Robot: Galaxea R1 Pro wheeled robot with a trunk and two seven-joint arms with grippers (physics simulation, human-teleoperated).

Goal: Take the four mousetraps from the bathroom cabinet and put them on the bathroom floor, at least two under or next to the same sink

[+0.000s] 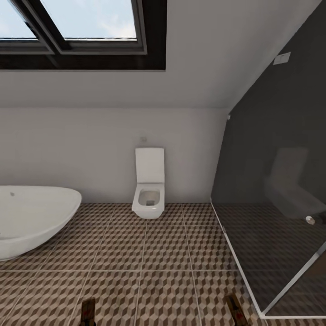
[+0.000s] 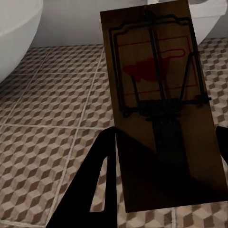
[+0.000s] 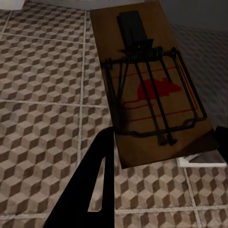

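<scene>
Clearly both arms are carrying: the left gripper point(image 2: 161, 156) is pinching one trap point(image 2: 159, 99), its dark fingers point(image 2: 102, 161) pressed on the board's edges at the lower part of the left wrist frame, and the right gripper point(image 3: 166, 147) is pinching a second trap point(image 3: 149, 80) the same way. Each board shows its wire spring and red mouse mark face-on, held above the floor point(image 1: 149, 253) rather than resting on it. In the head view the tips of the two boards peek in at the bottom edge, left point(image 1: 88, 313) and right point(image 1: 235, 310).

No sink is in sight, so the sensible move, as I judge it, is to turn the base until the vanity appears, keep both grips closed while driving, and only then lower each trap flat onto the tiles beside or beneath the basin. Dropping them here would satisfy the floor part but not the sink part. Lower them low before letting go, so the boards do not flip or bounce.

As for the room: the floor is laid in large tiles with a brown and cream cube pattern and pale grout. A white bathtub point(image 1: 31, 217) sits at the left, a toilet point(image 1: 148, 185) stands against the far wall at centre, a dark glass shower screen point(image 1: 271, 190) fills the right, and a skylight point(image 1: 81, 22) occupies the upper left.
</scene>
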